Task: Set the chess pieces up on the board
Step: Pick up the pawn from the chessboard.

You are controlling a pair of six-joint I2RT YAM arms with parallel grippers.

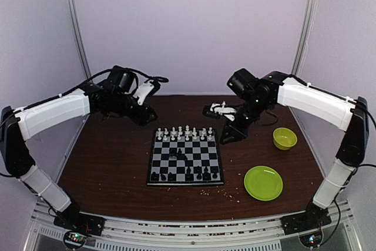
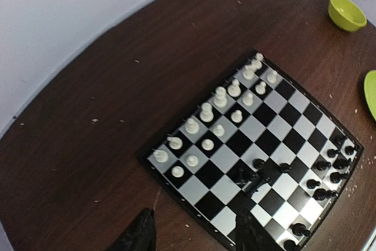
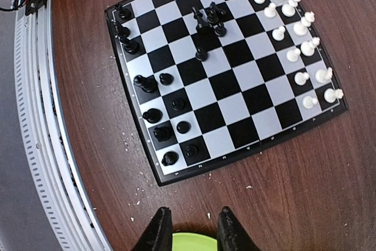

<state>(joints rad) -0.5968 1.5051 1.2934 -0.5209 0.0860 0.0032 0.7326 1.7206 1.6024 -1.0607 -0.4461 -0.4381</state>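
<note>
Small square black-and-grey-white checkered board (image 1: 202, 152), thin black rim: flat at mid-surface, edges square to the near metal rail (image 1: 188, 236), so no long axis. Tiny white plastic chessmen (image 1: 187, 133) upright in two rows along the far edge. Tiny black chessmen (image 1: 188, 174) in broken rows along the near edge, plus a small black cluster (image 1: 176, 154) mid-board, some tipped, it seems.

Dark brown wooden surface (image 1: 111, 163) flecked with pale crumbs (image 1: 232, 191); pale lilac walls (image 1: 188, 27) behind.

Right of the board and apart from it: round lime-green plate (image 1: 263, 182) and small lime-green bowl (image 1: 285, 138).

Left pincer (image 2: 194, 218) raised off the far-left corner, released, nothing between. Right pincer (image 3: 194, 216) raised off the far-right corner, parted narrowly, grasping nothing.
</note>
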